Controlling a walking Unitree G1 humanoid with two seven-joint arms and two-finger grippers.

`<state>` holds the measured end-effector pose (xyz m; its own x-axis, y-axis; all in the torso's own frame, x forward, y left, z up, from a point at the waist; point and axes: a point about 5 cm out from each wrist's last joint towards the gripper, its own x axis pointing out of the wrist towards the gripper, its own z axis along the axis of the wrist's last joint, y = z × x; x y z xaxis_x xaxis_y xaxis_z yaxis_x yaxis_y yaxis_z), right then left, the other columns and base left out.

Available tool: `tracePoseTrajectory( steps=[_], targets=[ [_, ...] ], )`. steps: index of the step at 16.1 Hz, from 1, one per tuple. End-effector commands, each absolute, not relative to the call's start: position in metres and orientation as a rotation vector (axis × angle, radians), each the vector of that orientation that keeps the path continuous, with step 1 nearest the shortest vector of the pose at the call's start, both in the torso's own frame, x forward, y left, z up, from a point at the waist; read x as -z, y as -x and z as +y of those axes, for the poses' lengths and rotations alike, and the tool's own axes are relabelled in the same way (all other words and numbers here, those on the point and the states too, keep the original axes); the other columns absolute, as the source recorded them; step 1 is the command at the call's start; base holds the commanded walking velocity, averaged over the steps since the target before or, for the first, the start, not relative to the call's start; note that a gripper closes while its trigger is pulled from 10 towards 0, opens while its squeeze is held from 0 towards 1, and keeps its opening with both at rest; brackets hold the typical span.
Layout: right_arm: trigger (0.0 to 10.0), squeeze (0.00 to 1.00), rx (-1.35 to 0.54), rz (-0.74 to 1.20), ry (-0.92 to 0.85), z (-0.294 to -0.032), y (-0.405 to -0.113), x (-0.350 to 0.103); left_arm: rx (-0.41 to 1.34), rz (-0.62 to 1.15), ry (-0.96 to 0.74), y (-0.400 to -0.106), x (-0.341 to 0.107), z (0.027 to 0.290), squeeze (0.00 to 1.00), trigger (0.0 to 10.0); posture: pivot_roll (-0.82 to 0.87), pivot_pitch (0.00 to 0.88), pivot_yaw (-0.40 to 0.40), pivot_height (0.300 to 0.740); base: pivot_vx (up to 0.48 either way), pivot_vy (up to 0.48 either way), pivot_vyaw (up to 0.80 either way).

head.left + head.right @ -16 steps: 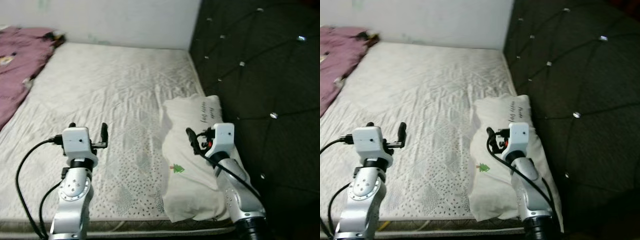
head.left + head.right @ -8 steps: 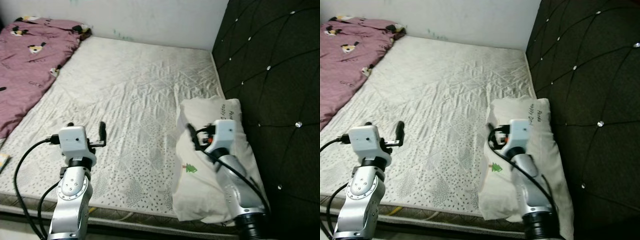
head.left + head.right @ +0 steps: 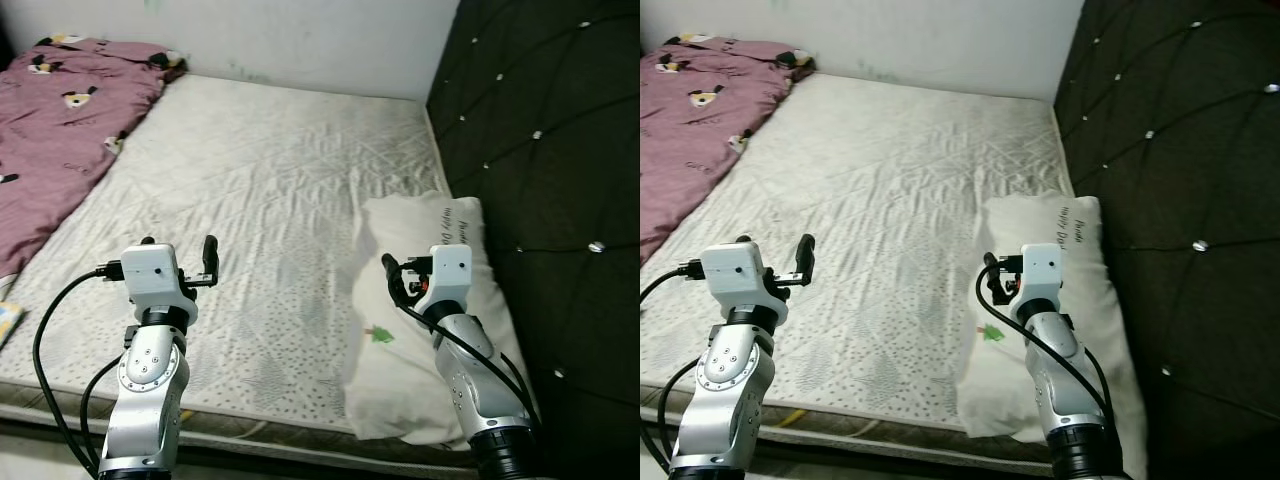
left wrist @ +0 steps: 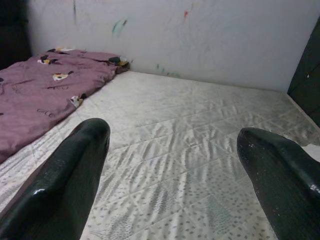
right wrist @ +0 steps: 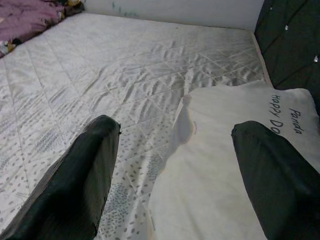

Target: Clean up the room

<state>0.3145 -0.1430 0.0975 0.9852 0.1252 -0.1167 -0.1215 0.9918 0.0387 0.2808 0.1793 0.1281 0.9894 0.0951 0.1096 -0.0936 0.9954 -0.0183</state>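
Blanket: a purple blanket is lying bunched along the mattress's left edge, well apart from both grippers; I judge it is waiting to be tidied.
Mattress: the white mattress is lying mostly bare between blanket and pillow.
Left gripper: the left gripper is hovering over the mattress's near-left part, fingers spread, gripping nothing.
Right gripper: the right gripper is hovering over the pillow, fingers spread and empty.
Pillow: the white pillow is resting at the mattress's right edge, against the dark headboard.
Progress: nothing is being held; the tidying looks barely begun.
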Motion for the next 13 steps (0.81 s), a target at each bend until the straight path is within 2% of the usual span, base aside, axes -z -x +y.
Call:
tracePoseTrajectory(
  steps=[1,13],
  targets=[
    [10.0,0.0,-0.126,0.117,-0.018,-0.1427,-0.3158,-0.0974,-0.097,-0.076,0.013,-0.2789,-0.1216,0.1803,0.0,10.0,0.05,0.047,-0.055,0.74,0.0,0.319,0.0],
    [10.0,0.0,-0.121,0.107,0.002,-0.1411,-0.3179,-0.0978,-0.113,-0.061,0.032,-0.2826,-0.1216,0.1814,0.0,10.0,0.05,0.053,-0.046,0.74,0.0,0.463,0.0]
  ],
)
